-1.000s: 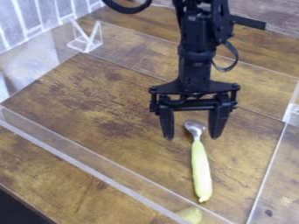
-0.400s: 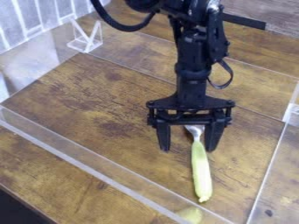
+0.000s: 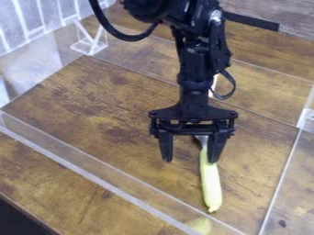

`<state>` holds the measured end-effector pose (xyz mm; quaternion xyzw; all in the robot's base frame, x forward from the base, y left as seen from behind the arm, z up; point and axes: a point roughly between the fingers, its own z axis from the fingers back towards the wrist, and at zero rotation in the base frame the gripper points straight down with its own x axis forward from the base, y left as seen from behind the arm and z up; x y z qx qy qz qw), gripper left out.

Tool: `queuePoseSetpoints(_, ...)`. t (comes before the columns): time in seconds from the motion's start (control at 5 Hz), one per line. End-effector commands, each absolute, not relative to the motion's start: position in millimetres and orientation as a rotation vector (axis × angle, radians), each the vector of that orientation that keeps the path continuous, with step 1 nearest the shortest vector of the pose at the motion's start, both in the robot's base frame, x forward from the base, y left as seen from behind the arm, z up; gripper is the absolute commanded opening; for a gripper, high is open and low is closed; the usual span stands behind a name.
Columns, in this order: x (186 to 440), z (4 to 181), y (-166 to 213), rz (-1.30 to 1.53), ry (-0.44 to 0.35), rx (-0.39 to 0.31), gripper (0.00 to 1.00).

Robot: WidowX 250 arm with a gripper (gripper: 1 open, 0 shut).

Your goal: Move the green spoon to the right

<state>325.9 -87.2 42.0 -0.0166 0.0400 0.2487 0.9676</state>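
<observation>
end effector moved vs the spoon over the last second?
Yes. The open end effector has come down and toward the camera; its fingers now straddle the bowl end of the green spoon, which has stayed put.

The table (image 3: 86, 101) is wood with visible grain, a bit shiny. The green spoon (image 3: 211, 184) has a smooth, glossy plastic handle. The gripper (image 3: 193, 150) looks like matt black metal. The walls (image 3: 73, 165) are clear plastic.

Your claw (image 3: 194, 149) points straight down with its fingers spread wide, straddling the top end of the green spoon (image 3: 210, 181). The spoon lies on the wooden worktop (image 3: 98, 101), its yellow-green handle running toward the near edge.
</observation>
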Motion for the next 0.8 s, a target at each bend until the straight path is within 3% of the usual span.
queuePoseSetpoints(0.0,326.4,74.7,-98.7,0.453,0.025,-0.053,1.0)
queuePoseSetpoints(0.6,327.0,81.1,-102.9,0.471,0.014,-0.047,1.0)
